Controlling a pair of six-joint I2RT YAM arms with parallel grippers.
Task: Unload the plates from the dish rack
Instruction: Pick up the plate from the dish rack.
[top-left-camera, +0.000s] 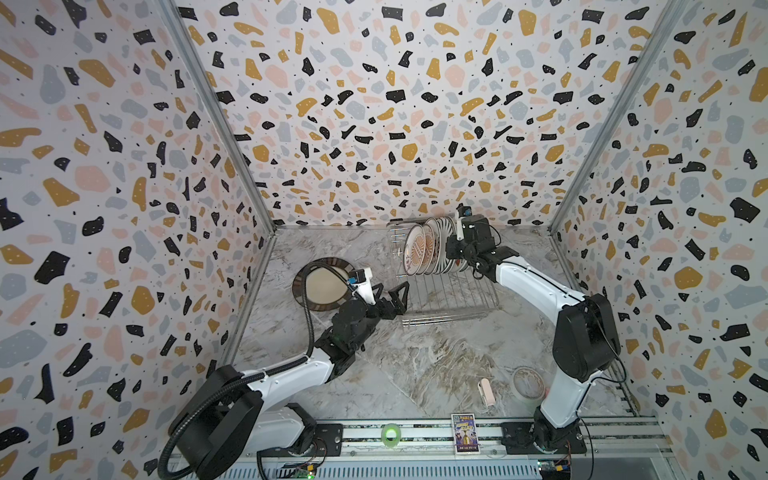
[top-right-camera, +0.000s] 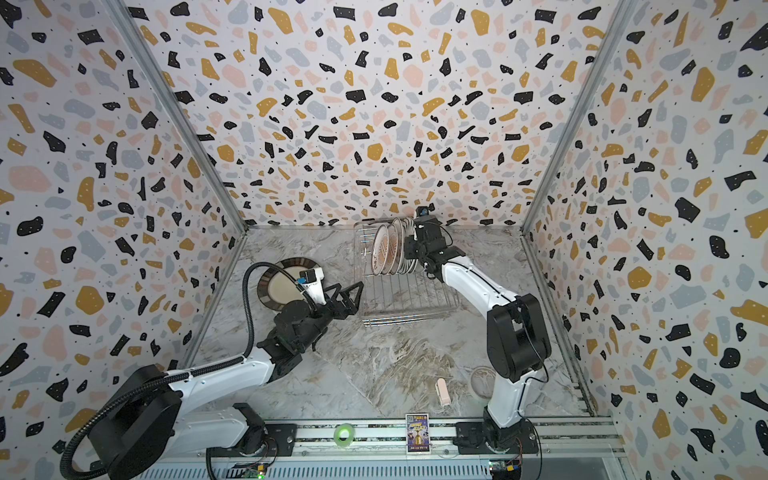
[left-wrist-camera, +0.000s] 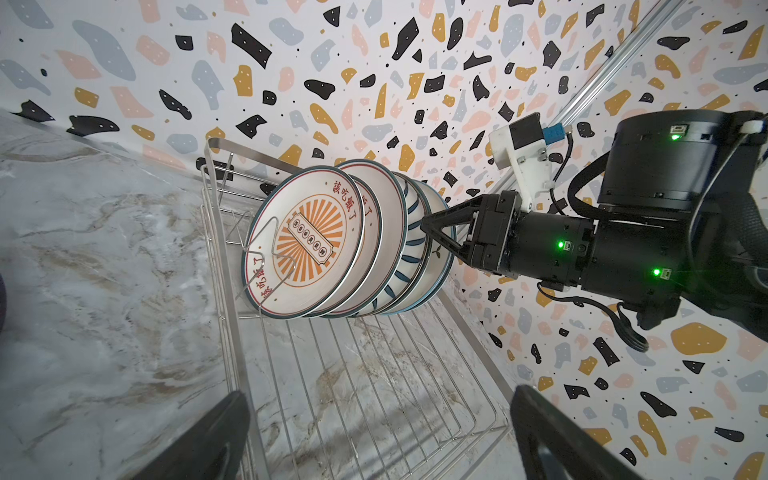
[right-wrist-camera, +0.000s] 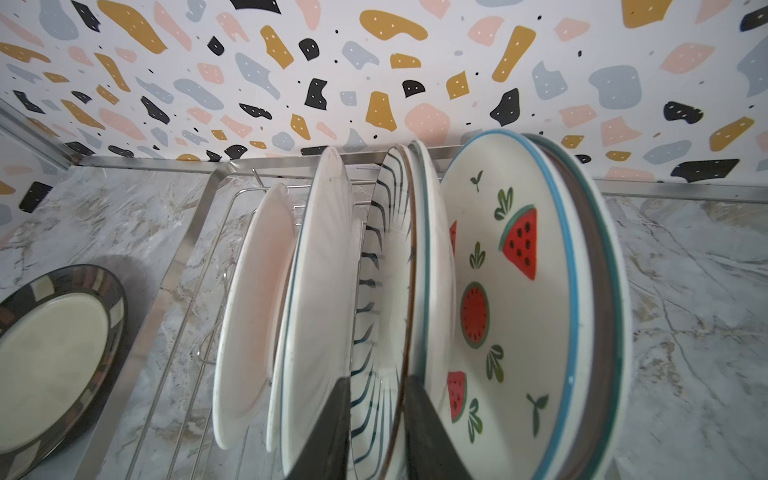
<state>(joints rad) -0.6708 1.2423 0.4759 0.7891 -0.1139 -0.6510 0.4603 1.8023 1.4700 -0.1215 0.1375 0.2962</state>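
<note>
- Terrazzo-print walls (top-left-camera: 374, 104) close in a marble-look desk (top-left-camera: 415, 353) on three sides.
- The rack (top-left-camera: 451, 291) (top-right-camera: 409, 297) sits toward the back of the desk, straight ahead of the left hand and beneath the right hand.
- The left hand (top-left-camera: 397, 301) (top-right-camera: 351, 299) (left-wrist-camera: 378, 392) is wide, its fingers spread with nothing held between them. It is raised over the desk, with its tips just beside the rack's side rail. I cannot tell whether they touch it. In its wrist view the rack's wires (left-wrist-camera: 353, 374) run out ahead between the two fingers.
- The right hand (right-wrist-camera: 376, 380) (left-wrist-camera: 434, 232) is narrow. It reaches down into the row of plates (top-left-camera: 428, 249), with one finger on each side of the striped plate's rim, not yet clamped on it.
- The striped plate (right-wrist-camera: 382, 270) (left-wrist-camera: 405, 266) stands on edge in the rack, between that hand's fingers.
- On the side of the right hand toward the left arm, two red-lettered plates stand on edge. The sunburst plate (left-wrist-camera: 309, 245) (top-left-camera: 415, 253) is the outermost and leans on a wire prong.
- On the right hand's other side stands the watermelon plate (right-wrist-camera: 511, 291), with more rims packed close behind it.
- The brown-rimmed plate (top-left-camera: 322, 282) (top-right-camera: 282, 286) (right-wrist-camera: 54, 353) lies flat on the desk behind the left hand, beside its wrist. It is apart from the rack and partly hidden by the arm's cable.
- A tape roll (top-left-camera: 528, 384) lies flat well behind the right hand, near that arm's base.
</note>
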